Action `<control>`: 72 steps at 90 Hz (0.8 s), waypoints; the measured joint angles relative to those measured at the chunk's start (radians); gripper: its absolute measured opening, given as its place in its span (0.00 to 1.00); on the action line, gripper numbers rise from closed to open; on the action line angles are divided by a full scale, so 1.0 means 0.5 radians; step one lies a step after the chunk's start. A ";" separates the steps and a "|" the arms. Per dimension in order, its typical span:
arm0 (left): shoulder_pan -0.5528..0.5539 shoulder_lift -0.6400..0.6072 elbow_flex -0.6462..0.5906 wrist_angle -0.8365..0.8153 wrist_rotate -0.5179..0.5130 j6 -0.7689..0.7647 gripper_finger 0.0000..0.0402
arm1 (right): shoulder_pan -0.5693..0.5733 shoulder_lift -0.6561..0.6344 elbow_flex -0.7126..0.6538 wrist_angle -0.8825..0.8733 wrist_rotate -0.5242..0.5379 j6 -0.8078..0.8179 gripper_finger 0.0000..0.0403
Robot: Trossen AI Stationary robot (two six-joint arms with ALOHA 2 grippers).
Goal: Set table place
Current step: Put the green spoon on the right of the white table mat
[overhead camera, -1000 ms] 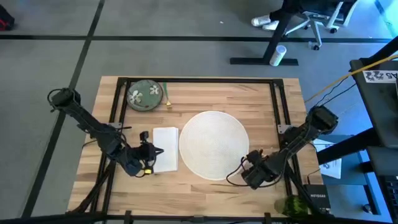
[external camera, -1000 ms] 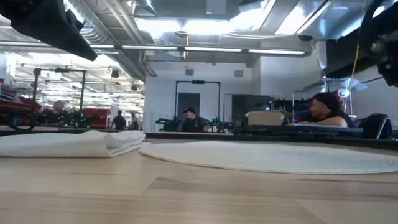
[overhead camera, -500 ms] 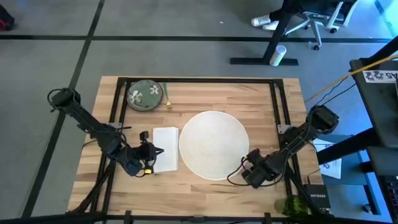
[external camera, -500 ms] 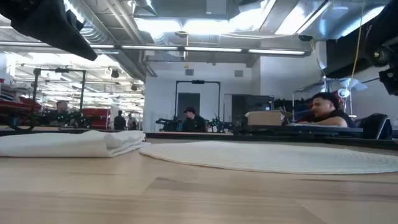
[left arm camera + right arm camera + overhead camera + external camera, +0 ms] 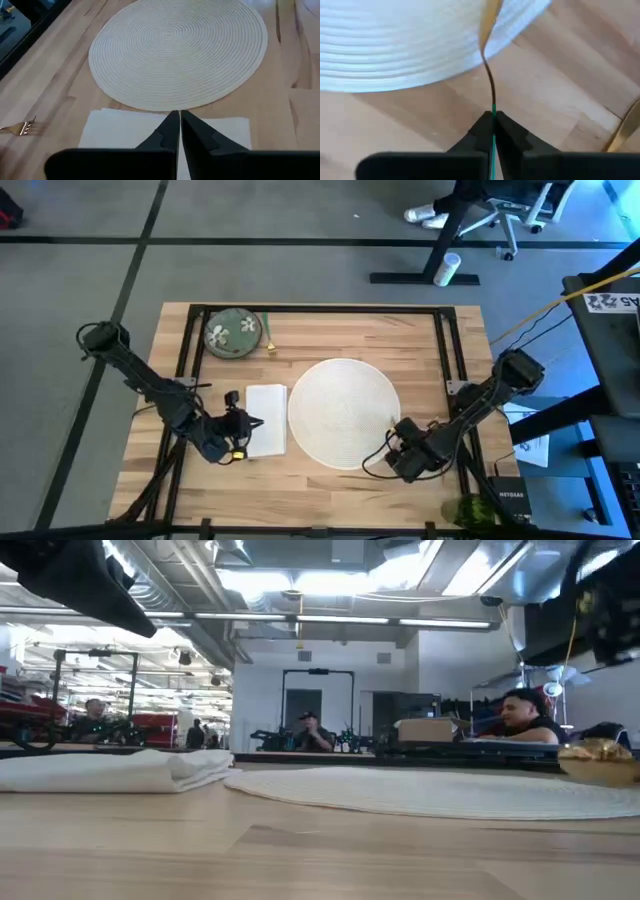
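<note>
The table [image 5: 330, 320], a light wooden top with black frame bars, is seen from above with both arms low over its near half. The large round white placemat [image 5: 343, 412], ribbed in concentric rings, is placed at the middle of the table. The white napkin [image 5: 266, 419] is laid just beside the placemat on the left arm's side, the two apart by a narrow strip of wood. The small green flowered dish [image 5: 232, 333] is set in the far corner on the left arm's side, with a gold piece of cutlery [image 5: 270, 336] just beside it.

The left gripper [image 5: 179, 125] is held over the near edge of the napkin, with its fingers pressed together and nothing between them. Gold fork tines [image 5: 21, 128] are seen on the bare wood beside the napkin in the left wrist view.

The right gripper [image 5: 493, 122] is positioned at the near rim of the placemat on the right arm's side. Its fingers are clamped on the green handle of a gold utensil [image 5: 490, 65], which is seen edge-on, its gold end reaching over the placemat's rim. Which piece of cutlery it is cannot be told.

In the low view, people are seen in the room beyond the table.
</note>
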 joint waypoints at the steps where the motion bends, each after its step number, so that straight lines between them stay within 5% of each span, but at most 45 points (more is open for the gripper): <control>1: 0.000 0.000 0.000 0.000 0.000 -0.001 0.00 | -0.004 -0.005 0.003 -0.001 0.006 -0.001 0.00; 22: 0.000 0.000 0.000 -0.001 0.000 -0.042 0.00 | -0.177 -0.039 0.007 -0.125 0.059 -0.024 0.00; 72: 0.000 0.000 0.000 -0.012 0.000 -0.052 0.00 | -0.831 -0.040 0.008 -0.106 0.045 -0.746 0.00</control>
